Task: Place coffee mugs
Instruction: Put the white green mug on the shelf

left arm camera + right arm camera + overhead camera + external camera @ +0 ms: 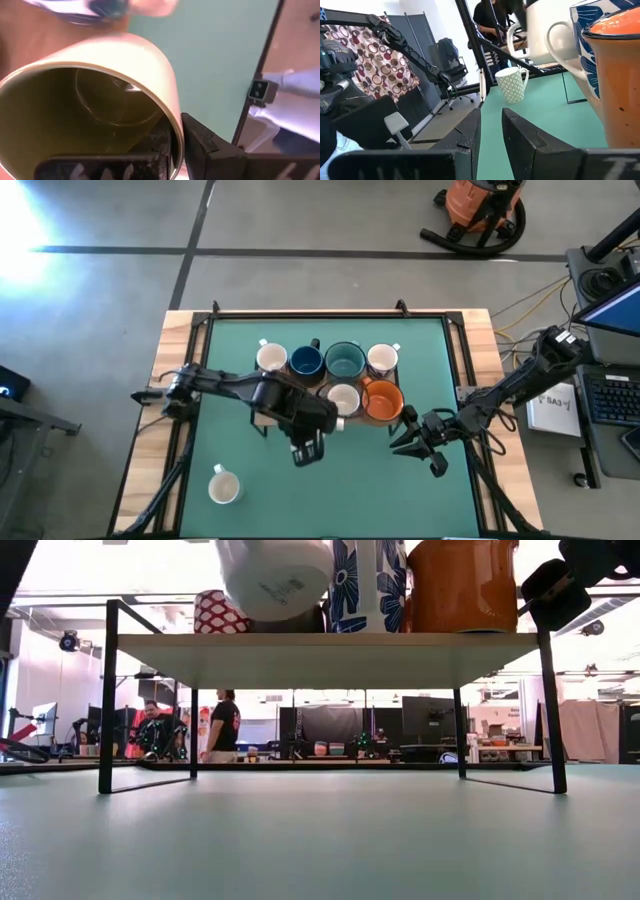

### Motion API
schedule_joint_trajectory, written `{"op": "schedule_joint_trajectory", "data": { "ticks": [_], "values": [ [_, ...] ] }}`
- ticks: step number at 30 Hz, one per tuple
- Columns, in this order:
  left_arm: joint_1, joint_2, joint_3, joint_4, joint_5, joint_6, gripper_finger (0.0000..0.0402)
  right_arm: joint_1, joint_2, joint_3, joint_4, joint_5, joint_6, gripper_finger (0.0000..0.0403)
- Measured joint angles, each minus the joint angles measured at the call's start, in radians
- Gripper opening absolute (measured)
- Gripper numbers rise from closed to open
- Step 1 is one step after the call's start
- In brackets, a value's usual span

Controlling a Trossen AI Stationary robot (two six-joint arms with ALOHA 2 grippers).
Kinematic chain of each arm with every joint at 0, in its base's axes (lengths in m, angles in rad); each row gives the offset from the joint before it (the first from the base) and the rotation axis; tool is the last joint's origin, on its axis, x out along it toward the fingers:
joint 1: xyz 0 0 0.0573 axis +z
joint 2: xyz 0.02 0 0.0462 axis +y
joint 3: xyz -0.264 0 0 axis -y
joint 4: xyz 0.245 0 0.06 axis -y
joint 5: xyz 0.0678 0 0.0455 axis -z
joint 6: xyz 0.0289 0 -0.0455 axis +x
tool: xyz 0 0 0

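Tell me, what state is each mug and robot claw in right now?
Cream glazed mug: tilted, gripped by its rim.
Left gripper: shut on the cream mug's rim, over the rack's front.
Right gripper: open, empty, beside the rack.
Glossy orange mug: upright on the black-framed rack.
Large teal mug: upright on the rack.
Green-patterned white mug: upright on the green mat.

Some legible text beside the right arm's base
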Motion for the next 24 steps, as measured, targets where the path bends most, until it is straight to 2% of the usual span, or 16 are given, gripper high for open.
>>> {"op": "schedule_joint_trajectory", "data": {
  "ticks": [8, 19, 24],
  "values": [
    [0.059, -0.004, -0.011, -0.002, 0.005, -0.018, 0.0011, 0.000, 0.000, 0.000, 0.000, 0.000, 0.001, 0.0068],
    [0.091, -0.031, -0.146, -0.001, 0.012, -0.026, 0.0011, 0.000, 0.000, 0.000, 0.000, 0.000, 0.001, 0.0068],
    [0.098, -0.032, -0.152, -0.002, 0.003, -0.010, 0.0011, 0.000, 0.000, 0.000, 0.000, 0.000, 0.001, 0.0068]
  ]
}}
